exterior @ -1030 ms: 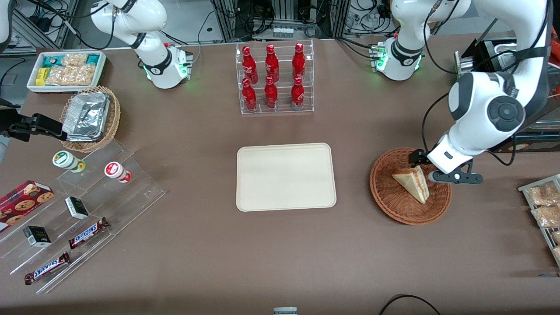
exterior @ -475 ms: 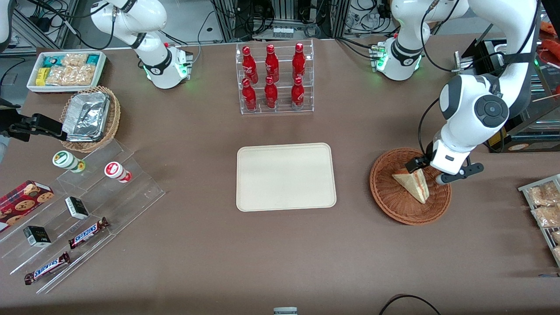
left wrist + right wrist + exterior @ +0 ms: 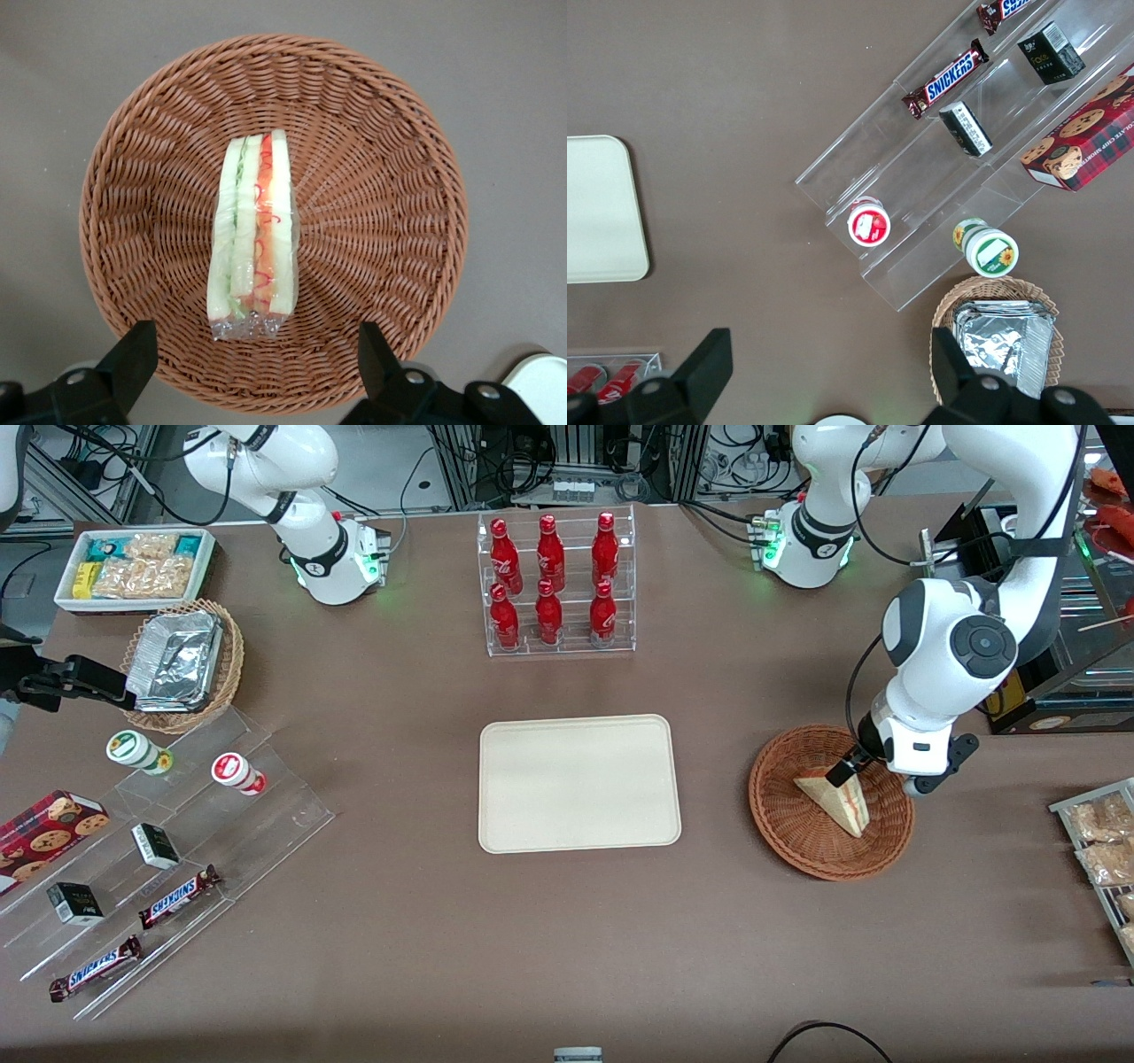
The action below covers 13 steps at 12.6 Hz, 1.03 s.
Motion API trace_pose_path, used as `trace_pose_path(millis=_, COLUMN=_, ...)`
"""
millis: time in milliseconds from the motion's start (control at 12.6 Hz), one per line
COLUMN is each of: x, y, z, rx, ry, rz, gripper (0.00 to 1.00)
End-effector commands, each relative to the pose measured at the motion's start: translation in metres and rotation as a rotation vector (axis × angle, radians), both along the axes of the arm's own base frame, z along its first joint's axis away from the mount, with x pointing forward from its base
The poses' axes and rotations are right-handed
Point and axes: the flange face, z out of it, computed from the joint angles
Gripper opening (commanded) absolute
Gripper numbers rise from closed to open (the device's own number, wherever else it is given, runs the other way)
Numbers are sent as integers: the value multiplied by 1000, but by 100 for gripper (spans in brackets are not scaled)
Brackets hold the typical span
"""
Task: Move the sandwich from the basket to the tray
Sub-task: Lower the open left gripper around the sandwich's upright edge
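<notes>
Tray (image 3: 580,784): bare, flat on the table, between the display shelves toward the parked arm's end and the basket – judged to be kept unloaded as the drop spot.
Open room: plain brown table between tray and basket; nothing stands in that lane, so a low sideways carry looks unobstructed once the basket rim is cleared.
Basket (image 3: 780,815): round wicker, toward the working arm's end of the table; raised rim all round.
Sandwich (image 3: 837,799): in the basket, resting on edge, filling layers facing up in the wrist view (image 3: 252,235).
Gripper (image 3: 252,363): above the basket, fingers spread wide, one each side of the sandwich's wrapped end – not touching it.
Step judged: lining up for descent; nothing grasped yet.
Risk: the finger nearer the rim has less room.
</notes>
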Motion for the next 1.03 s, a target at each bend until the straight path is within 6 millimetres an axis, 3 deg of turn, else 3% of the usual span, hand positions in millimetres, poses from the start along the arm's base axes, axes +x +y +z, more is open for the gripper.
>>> trace_pose_path(millis=0, x=-2, y=3, z=-12, rx=-2, ry=2, rz=32, gripper=100)
trace_pose_path(millis=396, x=8, y=21, z=-54, rx=-12, ry=-13, rz=59, gripper=100)
trace_pose_path(millis=950, x=7, y=18, z=-81, rx=-28, ry=9, rz=136, gripper=98)
